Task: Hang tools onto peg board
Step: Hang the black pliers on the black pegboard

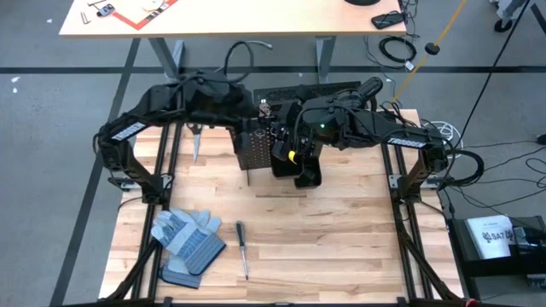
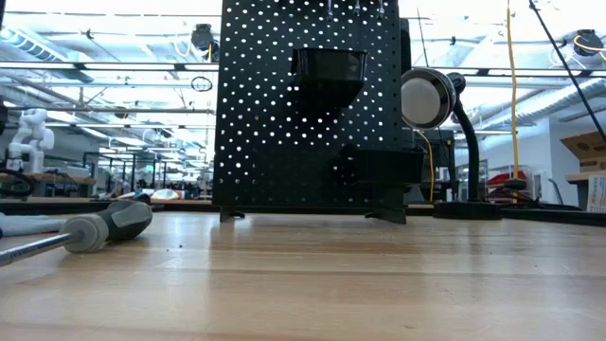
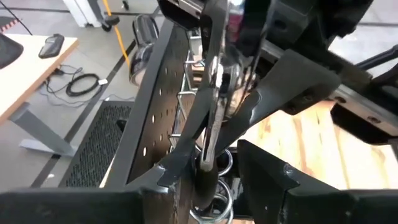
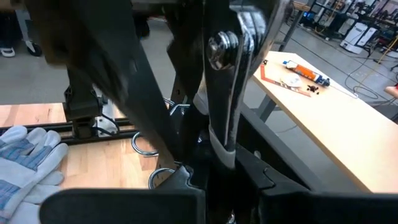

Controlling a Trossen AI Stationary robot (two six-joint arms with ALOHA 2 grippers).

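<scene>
Pliers (image 3: pixel 214 106) held nose-up by both grippers over board (image 2: pixel 308 104) rings (image 3: pixel 217 186); left (image 3: pixel 211 180) part-closed, right (image 4: pixel 221 165) shut. Misalignment could jam them (screwdriver (image 1: pixel 242 247) waits on table).

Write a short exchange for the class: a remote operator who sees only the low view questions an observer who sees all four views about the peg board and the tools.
Operator: The low view shows me only the peg board and a screwdriver lying on the table. Where are the arms?
Observer: Both reach over the board's top edge, with the left pincer and the right pincer close together.
Operator: Is any tool at the board?
Observer: Yes. Pliers are there, silver head up and dark handle down at the silver ring holders.
</scene>
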